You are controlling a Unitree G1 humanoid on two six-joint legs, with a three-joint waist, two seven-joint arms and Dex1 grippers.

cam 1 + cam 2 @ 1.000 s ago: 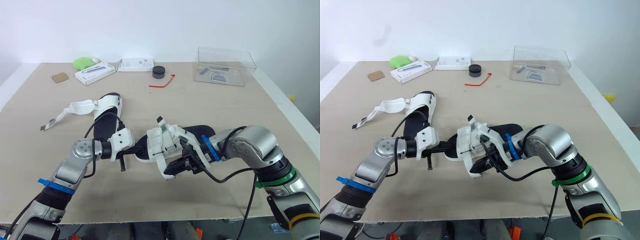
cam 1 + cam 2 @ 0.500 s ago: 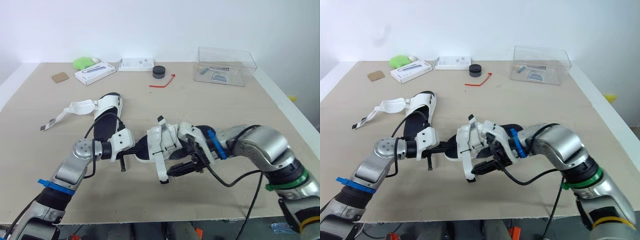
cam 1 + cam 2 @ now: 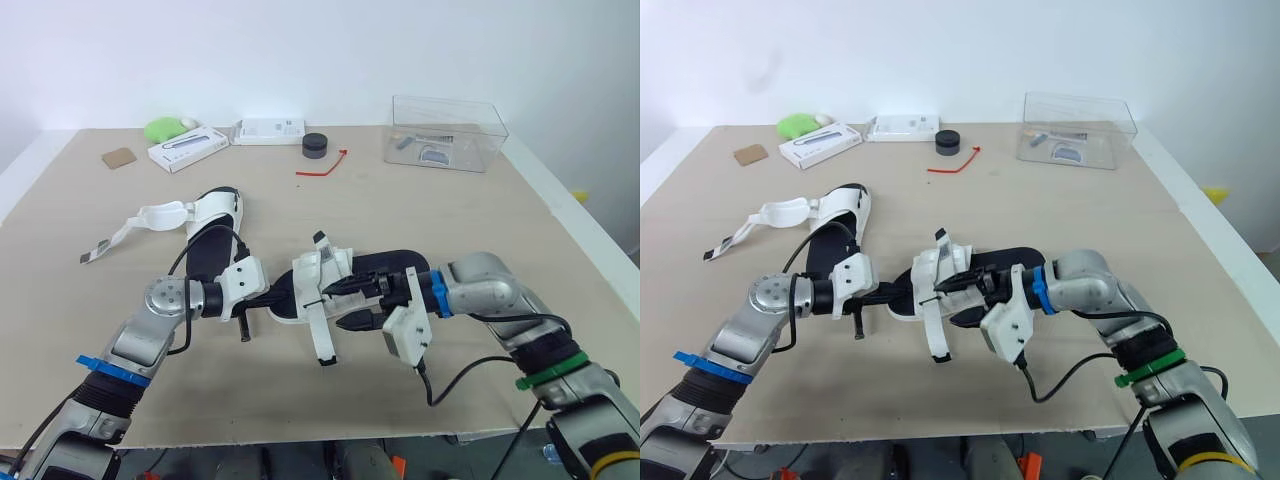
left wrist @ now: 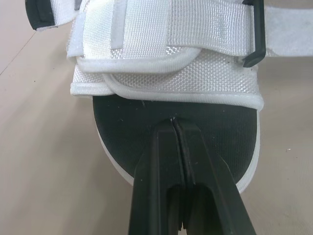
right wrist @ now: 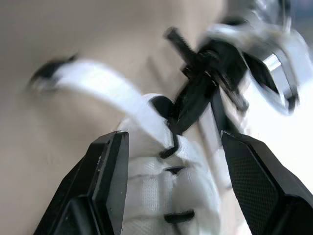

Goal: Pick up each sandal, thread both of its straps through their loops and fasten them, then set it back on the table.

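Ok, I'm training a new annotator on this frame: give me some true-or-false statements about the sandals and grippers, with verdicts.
The right gripper is open. True.
The left gripper is open. False: its fingers are shut, tips on the black sole of the near sandal.
The far sandal is lifted off the table. False: it lies on the table, ungripped.
The far sandal's strap trails loose. True.
The clear box stands at the table's far left. False: far right.

Left arm is stretched forward and inward, elbow bent, the left end effector [image 3: 267, 300] low with its fingers [image 4: 164, 147] pressed tight together. Right arm folds in from the opposite side, the right end effector [image 3: 347, 304] spread wide, facing the left one.
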